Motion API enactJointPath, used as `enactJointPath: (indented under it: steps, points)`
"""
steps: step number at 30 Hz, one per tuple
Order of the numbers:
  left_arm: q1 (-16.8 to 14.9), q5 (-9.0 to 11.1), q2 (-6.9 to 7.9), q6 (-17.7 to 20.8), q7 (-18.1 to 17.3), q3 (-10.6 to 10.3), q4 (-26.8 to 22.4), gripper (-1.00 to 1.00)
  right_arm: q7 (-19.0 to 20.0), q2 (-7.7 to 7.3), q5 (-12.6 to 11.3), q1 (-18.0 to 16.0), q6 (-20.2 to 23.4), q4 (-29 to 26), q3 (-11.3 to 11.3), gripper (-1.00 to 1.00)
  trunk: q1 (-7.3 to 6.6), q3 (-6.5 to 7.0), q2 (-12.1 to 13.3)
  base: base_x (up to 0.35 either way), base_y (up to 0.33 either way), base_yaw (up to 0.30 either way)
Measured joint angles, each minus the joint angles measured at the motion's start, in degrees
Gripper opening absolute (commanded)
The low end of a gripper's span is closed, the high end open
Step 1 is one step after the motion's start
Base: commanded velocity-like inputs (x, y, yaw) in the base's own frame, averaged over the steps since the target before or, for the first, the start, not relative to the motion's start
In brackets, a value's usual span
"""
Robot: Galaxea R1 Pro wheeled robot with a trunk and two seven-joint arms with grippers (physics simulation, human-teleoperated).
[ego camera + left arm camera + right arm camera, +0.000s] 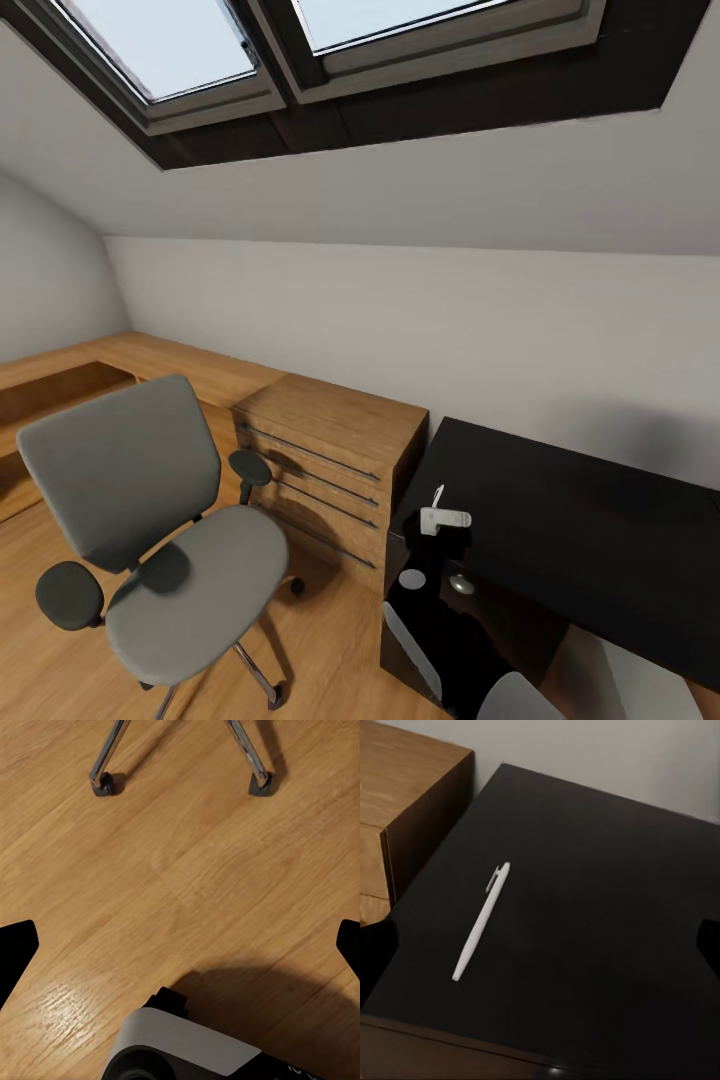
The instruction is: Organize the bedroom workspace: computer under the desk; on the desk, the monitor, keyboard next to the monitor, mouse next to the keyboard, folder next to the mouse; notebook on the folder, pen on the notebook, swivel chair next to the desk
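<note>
On the black tabletop (607,915) a white pen (480,922) lies flat and alone, its clip end toward the wall, just beside the edge that meets the wooden drawer unit (330,450). We see the right pincer (443,518) poised above the pen, its dark fingertips (376,960) at the two sides of the right wrist view, spread wide and holding nothing. The left pincer's fingertips (15,949) are likewise wide apart and empty, over bare wood floor (187,870) near the chair's metal legs (109,761). The grey swivel chair (150,530) stands apart from the tabletop, its seat bare.

We judge three risks. The pen is thin and low, so closing pads may scrape the tabletop or roll it aside. A nudge toward the drawer unit could send it off the edge. We see neither notebook nor folder on which to set it.
</note>
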Motion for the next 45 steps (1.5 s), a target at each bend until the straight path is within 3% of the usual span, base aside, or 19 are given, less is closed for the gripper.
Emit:
enactJointPath:
  steps: [7,12,14,18,27,37,40,43,44,45]
  points:
    - [0.0,0.0,0.02,0.0,0.1,0.0,0.0,1.00,2.0,-1.78,-4.3,0.1,-5.4,0.0,-1.1,1.00,0.00,0.00,0.0,0.000,0.000,0.000]
    - [0.0,0.0,0.03,0.0,0.1,0.0,0.0,1.00,2.4,-2.30,-5.5,0.1,-3.1,0.0,-1.4,1.00,0.00,0.00,0.0,0.000,0.000,0.000]
    - [0.0,0.0,0.04,0.0,0.1,0.0,0.0,1.00,3.6,-3.96,-6.1,0.1,-0.5,0.1,-1.3,1.00,0.00,0.00,0.0,0.000,0.000,0.000]
    - [0.0,0.0,0.07,0.0,0.1,0.0,0.0,1.00,4.2,-4.85,-6.3,0.1,0.2,0.2,-1.2,1.00,0.00,0.00,0.0,0.000,0.000,0.000]
    - [0.0,-0.1,0.05,-0.1,0.1,0.0,0.0,1.00,11.8,-7.41,-6.3,0.1,1.0,0.2,-1.4,1.00,0.00,0.00,0.0,0.000,0.000,0.000]
    - [0.0,-0.1,0.01,-0.2,0.2,0.0,0.0,1.00,13.9,-8.72,-6.4,0.1,0.8,0.3,-1.3,1.00,0.00,0.00,0.0,0.000,0.000,0.000]
    - [0.0,-0.1,0.00,-0.2,0.2,0.0,0.0,1.00,16.2,-8.92,-6.4,0.2,0.7,0.6,-1.3,1.00,0.00,0.00,0.0,0.000,0.000,0.000]
    - [0.0,-0.1,0.04,-0.2,0.1,0.0,0.0,1.00,20.7,-9.27,-6.3,0.2,0.5,1.4,-1.4,1.00,0.00,0.00,0.0,0.000,0.000,0.000]
    - [0.0,-0.1,0.07,-0.1,0.1,0.0,0.0,1.00,24.6,-10.12,-6.2,0.2,0.2,1.8,-1.5,1.00,0.00,0.00,0.0,0.000,0.000,0.000]
    - [0.0,-0.1,0.08,-0.1,0.1,0.0,0.0,1.00,25.4,-10.36,-6.2,0.2,0.0,1.9,-1.5,1.00,0.00,0.00,0.0,0.000,0.000,0.000]
